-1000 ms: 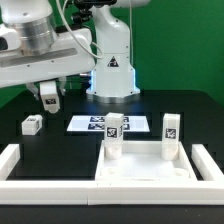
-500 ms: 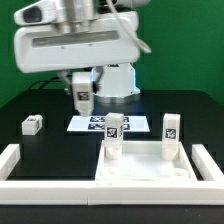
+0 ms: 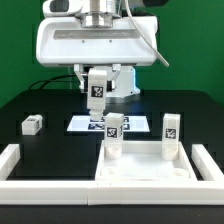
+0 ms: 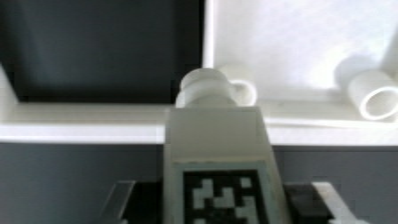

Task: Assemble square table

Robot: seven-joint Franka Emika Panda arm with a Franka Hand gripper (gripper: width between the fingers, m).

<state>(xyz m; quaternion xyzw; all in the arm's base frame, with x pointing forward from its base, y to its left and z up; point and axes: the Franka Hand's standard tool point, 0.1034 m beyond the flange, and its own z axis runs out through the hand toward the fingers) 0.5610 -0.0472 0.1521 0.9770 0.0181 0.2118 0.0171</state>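
The square table (image 3: 140, 172) lies flat at the front of the black surface (image 3: 185, 112), inside the white rail (image 3: 12, 165). 2 legs stand up in its back corners: the left leg (image 3: 114, 137) on the exterior view's left and the right leg (image 3: 171, 136) on the exterior view's right. A loose leg (image 3: 31, 125) lies on the surface, well apart, at the exterior view's left. The marker board (image 3: 85, 124) lies just behind the square table. Above it, up in the air, hangs the held leg (image 3: 97, 90). The fingers (image 4: 125, 200) are closed tight on the held leg, 1 on each side.
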